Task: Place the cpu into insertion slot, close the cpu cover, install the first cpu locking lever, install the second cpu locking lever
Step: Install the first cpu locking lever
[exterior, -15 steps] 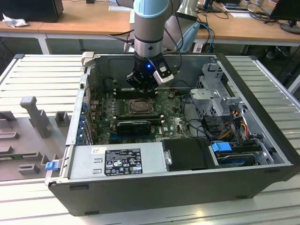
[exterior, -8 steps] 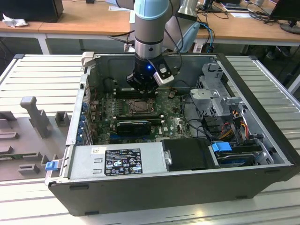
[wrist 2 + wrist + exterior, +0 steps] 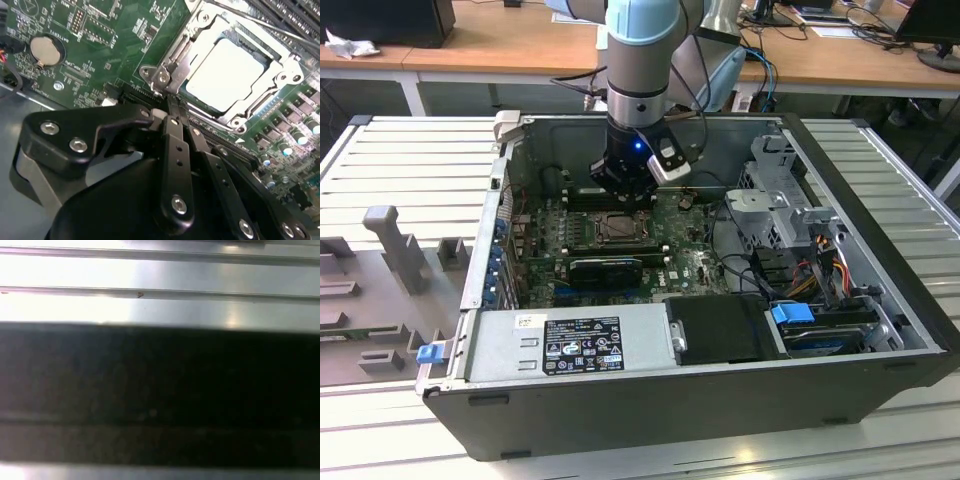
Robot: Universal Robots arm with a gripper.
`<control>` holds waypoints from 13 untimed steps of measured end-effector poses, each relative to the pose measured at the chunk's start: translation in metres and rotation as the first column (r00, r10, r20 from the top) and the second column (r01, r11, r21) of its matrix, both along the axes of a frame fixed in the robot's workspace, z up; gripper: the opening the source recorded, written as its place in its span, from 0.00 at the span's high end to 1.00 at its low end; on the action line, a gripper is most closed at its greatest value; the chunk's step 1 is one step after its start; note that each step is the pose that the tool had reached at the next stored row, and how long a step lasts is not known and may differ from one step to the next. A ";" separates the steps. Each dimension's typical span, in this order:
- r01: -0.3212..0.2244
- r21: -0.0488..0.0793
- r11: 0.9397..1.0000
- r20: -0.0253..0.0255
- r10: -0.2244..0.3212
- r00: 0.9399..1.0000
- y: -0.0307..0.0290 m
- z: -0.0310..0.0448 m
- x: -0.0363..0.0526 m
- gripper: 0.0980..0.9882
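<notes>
in the exterior view the arm reaches down into an open computer case [image 3: 880,300] lying on a ribbed metal counter [image 3: 410,170]; the hand [image 3: 625,190] hangs just above the green motherboard [image 3: 690,265], right behind the insertion slot [image 3: 619,229], whose dark centre and silvery rim sit near the middle of the board

in the second wrist view the cpu [image 3: 227,75] lies flat in the insertion slot, pale top up, with the cpu cover [image 3: 280,67] framing it around the edges. the hand [image 3: 179,127] is near the socket's corner, its black fingers [image 3: 172,150] pressed close together with nothing between them. a coin battery [image 3: 44,50] sits on the board well apart from the socket

in the first wrist view there are pale metal ribs [image 3: 160,270] and a dark band [image 3: 160,390]
</notes>
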State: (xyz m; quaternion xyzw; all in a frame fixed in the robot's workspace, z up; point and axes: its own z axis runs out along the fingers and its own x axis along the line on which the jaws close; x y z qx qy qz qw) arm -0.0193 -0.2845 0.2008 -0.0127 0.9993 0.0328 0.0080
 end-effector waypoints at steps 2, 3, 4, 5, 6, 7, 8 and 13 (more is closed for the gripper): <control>0.000 0.003 1.000 0.001 0.000 1.000 0.0002 0.0027 0.0001 0.99; 0.000 0.003 1.000 0.000 0.000 1.000 0.0002 0.0050 0.0001 0.99; 0.000 0.002 1.000 0.000 0.000 1.000 0.0001 0.0102 0.0001 0.99; 0.000 0.002 1.000 0.000 0.000 1.000 0.0001 0.0176 0.0001 0.99; 0.000 0.002 1.000 0.000 0.000 1.000 0.0001 0.0187 0.0001 0.99; 0.000 0.003 1.000 0.000 0.000 1.000 -0.0001 0.0186 0.0001 0.99; 0.000 0.002 1.000 0.000 0.000 1.000 -0.0009 0.0186 0.0001 0.99; 0.000 0.002 1.000 0.000 0.000 1.000 -0.0039 0.0186 0.0001 0.99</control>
